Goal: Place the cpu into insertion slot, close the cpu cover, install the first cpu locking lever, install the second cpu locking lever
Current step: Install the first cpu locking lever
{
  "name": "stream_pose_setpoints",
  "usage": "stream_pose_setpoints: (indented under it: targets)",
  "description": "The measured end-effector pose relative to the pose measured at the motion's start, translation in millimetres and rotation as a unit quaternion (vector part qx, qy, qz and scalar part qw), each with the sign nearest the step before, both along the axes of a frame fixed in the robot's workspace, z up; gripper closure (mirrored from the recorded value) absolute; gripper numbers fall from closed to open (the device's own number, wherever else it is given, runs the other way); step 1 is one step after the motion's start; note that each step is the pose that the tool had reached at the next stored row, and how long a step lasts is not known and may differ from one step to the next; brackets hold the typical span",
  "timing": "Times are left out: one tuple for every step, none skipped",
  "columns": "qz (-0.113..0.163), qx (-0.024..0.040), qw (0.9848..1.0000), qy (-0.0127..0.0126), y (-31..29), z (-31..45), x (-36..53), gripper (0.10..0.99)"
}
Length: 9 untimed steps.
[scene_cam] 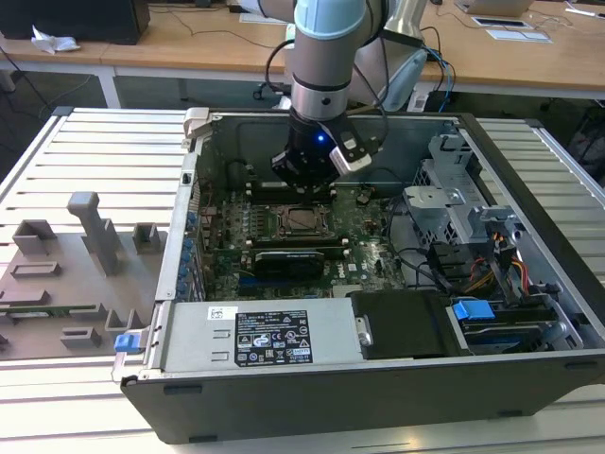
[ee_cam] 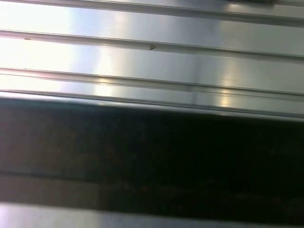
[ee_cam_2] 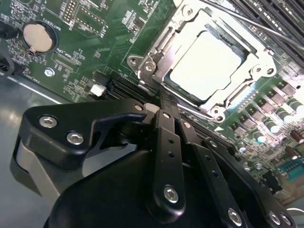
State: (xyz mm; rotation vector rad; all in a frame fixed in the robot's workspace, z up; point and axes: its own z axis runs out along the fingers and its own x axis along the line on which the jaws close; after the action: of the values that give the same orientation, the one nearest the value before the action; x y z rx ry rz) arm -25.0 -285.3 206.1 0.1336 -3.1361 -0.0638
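Note:
My gripper (scene_cam: 307, 187) hangs inside the open computer case, just behind the insertion slot (scene_cam: 301, 219) on the green board. In the second wrist view the cpu (ee_cam_2: 204, 64) lies in the socket, its pale silver top showing through the window of the cpu cover (ee_cam_2: 259, 71), which lies flat over it. The gripper (ee_cam_2: 169, 110) is shut, its two black fingers (ee_cam_2: 166, 137) pressed together with the tips at the socket frame's edge. Whether they pinch a lever I cannot tell. A thin metal rod (ee_cam_2: 266, 27) runs past the socket's other side.
Black memory slots (ee_cam_2: 280, 12) and a coin battery (ee_cam_2: 38, 38) flank the socket. A black block (scene_cam: 293, 257) lies in front of it, a drive cage (scene_cam: 454, 203) at the exterior view's right, and a grey fixture tray (scene_cam: 76, 255) outside the case. Ribbed metal (ee_cam: 142, 61) shows in the first wrist view.

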Motion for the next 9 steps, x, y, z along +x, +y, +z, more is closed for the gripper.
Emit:
stream_pose_setpoints:
  targets:
    - [0.000, 0.0000, 1.0000, 0.0001, 0.0, -0.5, 1.0, 0.980]
    - [0.000, 0.0000, 1.0000, 0.0003, 0.0, -1.0, 1.7, 0.980]
    - [0.000, -0.0002, 1.0000, 0.0008, -0.4, -2.2, 2.8, 0.980]
    - [0.000, -0.0003, 1.0000, 0.0008, -0.5, -2.7, 3.1, 0.980]
    - [0.000, -0.0003, 1.0000, 0.0009, -0.6, -3.3, 3.3, 0.980]
    - [0.000, -0.0003, 1.0000, 0.0008, -0.8, -3.9, 3.6, 0.980]
    - [0.000, -0.0002, 1.0000, 0.0008, -1.0, -4.3, 3.7, 0.980]
    - [0.000, -0.0002, 1.0000, 0.0007, -1.5, -4.6, 3.8, 0.980]
    - [0.000, -0.0003, 1.0000, 0.0008, -2.0, -4.6, 3.7, 0.980]
